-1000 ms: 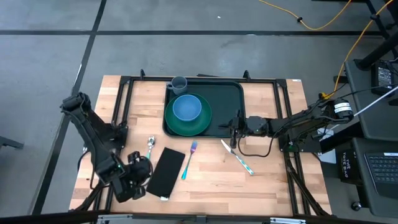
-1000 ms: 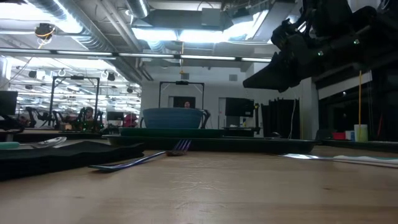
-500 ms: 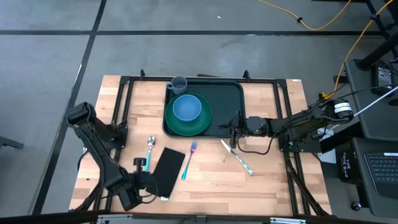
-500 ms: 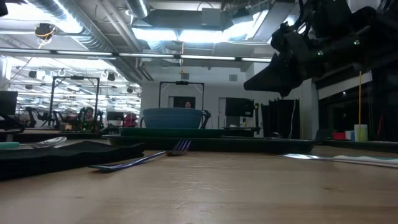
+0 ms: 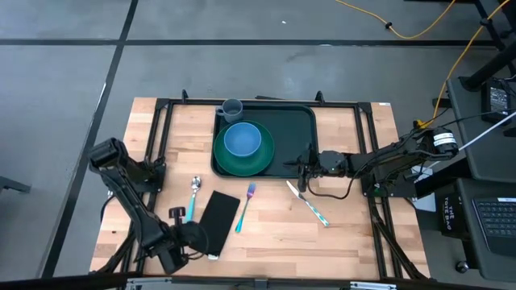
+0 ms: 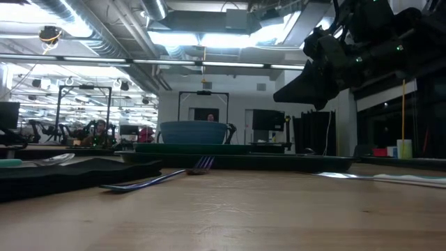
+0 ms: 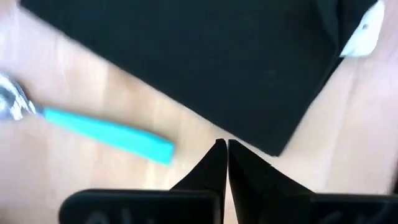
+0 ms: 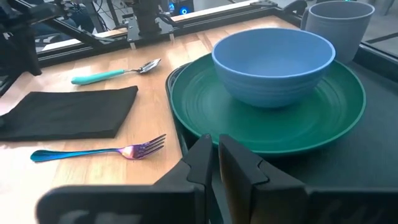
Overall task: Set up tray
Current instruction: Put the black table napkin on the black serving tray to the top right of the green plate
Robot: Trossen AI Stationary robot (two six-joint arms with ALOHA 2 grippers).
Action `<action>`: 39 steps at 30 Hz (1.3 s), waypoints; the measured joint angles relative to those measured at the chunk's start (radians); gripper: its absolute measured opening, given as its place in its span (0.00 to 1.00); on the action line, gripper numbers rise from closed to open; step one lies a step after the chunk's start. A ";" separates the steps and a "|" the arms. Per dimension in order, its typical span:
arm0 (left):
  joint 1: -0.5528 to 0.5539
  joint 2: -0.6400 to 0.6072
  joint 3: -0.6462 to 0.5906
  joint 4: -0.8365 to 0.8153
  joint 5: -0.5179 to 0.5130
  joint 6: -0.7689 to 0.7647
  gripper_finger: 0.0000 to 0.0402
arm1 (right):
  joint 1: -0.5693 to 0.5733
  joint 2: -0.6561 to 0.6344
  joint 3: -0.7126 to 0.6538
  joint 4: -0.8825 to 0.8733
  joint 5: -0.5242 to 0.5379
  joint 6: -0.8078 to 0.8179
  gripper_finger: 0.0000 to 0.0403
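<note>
Lying on the table (image 5: 347,229): a tray, cutlery and a black napkin, with both arms reaching over the wood.
Tray (image 5: 297,133): it is sitting at the far middle of the table, dark green, and it is carrying the plate on its left part.
Plate (image 5: 242,159): round and green, it is resting in the tray and is holding the blue bowl (image 5: 241,140).
Cup (image 5: 232,109): grey, it is standing at the tray's far left corner.
Napkin (image 5: 216,223): black and flat, it is lying near the front edge, between the spoon (image 5: 193,196) and the fork (image 5: 245,206).
Knife (image 5: 309,205): it is lying on the wood just in front of the tray.
Left gripper (image 7: 222,144): it is hovering at the napkin's near corner, jaws together, holding nothing.
Right gripper (image 8: 214,144): it is waiting at the tray's near rim, jaws almost together, holding nothing.
</note>
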 joint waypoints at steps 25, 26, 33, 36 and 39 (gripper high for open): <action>-0.206 -0.080 -0.125 0.184 -0.133 -0.574 0.00 | 0.002 0.000 0.000 0.033 0.000 -0.003 0.09; -0.206 -0.104 -0.148 0.215 -0.148 -0.565 0.00 | 0.002 0.000 0.000 0.035 0.000 -0.006 0.09; -0.204 -0.257 -0.299 0.360 -0.195 -0.523 0.00 | -0.002 0.000 0.000 0.041 0.000 -0.051 0.09; -0.204 -0.276 -0.337 0.405 -0.192 -0.528 0.01 | -0.003 0.000 0.000 0.040 0.000 -0.055 0.09; -0.202 -0.275 -0.348 0.420 -0.194 -0.529 0.01 | -0.003 0.000 0.000 0.040 0.000 -0.056 0.09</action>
